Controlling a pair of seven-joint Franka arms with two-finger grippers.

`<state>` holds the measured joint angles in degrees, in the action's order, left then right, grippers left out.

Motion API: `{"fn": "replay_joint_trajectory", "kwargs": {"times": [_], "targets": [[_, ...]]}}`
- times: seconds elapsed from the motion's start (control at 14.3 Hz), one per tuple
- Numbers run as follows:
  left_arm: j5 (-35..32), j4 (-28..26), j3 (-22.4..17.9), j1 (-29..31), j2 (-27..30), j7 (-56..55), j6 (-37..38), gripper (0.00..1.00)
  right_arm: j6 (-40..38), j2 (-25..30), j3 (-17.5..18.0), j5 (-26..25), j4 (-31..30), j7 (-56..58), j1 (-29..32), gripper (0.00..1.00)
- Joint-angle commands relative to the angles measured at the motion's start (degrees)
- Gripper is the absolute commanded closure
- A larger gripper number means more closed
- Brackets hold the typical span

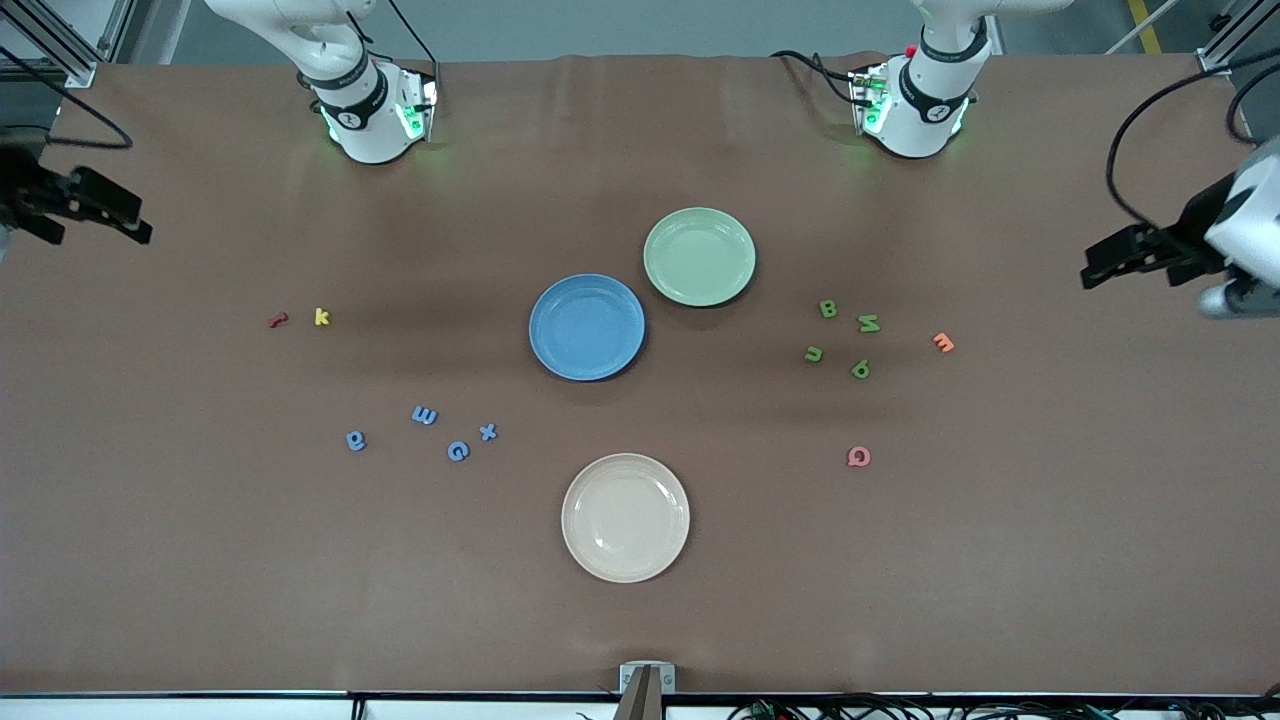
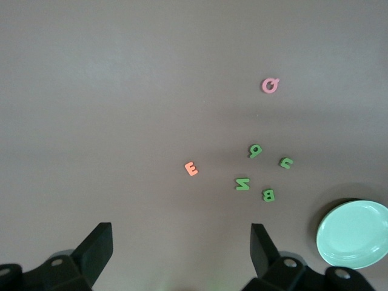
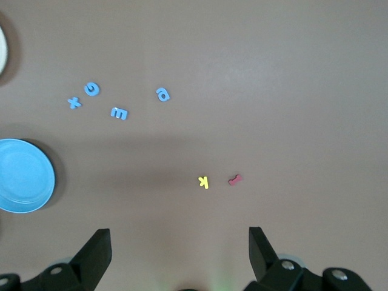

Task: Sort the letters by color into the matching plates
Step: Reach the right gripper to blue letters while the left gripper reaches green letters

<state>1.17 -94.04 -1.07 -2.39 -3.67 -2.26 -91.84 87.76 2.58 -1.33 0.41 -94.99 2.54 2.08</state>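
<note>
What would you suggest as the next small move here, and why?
Probably lower the open left gripper toward the green letters, starting with the B, the one closest to the pale green plate. All three plates hold nothing, and the right gripper waits open.

Robotics lab, brown-covered table, aluminium frame posts, loose cables

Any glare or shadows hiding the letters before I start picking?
Front view: soft sheen on the table near the bases, a faint shadow band beside the blue plate; green letters and blue letters read clearly. Left wrist view: even light. Right wrist view: mild dark patch near the yellow letter.
</note>
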Motion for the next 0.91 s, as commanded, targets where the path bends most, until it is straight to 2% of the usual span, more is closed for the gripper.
{"fn": "replay_joint_trajectory", "kwargs": {"times": [0.0,0.28,0.49,0.7,0.84], "targets": [[1.11,-5.52,0.98,-0.52,-1.16,-0.55,-6.30,0.00,2.84,-8.35,0.19,-1.11,1.73,0.44,0.47,0.00],[1.20,-13.79,2.21,-1.74,-2.65,-3.71,-15.89,0.00,11.81,-16.61,0.19,-1.73,0.50,0.36,2.14,0.00],[1.20,-15.04,4.40,-1.92,-6.51,-8.10,-20.03,0.00,15.42,-23.56,0.28,-1.21,3.31,-0.08,1.44,0.00],[0.94,-15.99,6.86,-1.92,-10.30,-12.76,-25.38,0.00,22.43,-26.12,0.45,0.90,0.78,-1.31,0.30,0.00],[0.67,-17.75,8.19,-2.80,-12.41,-16.36,-30.13,0.00,27.97,-28.58,0.45,4.49,-2.12,-2.89,-0.40,0.13]]}}
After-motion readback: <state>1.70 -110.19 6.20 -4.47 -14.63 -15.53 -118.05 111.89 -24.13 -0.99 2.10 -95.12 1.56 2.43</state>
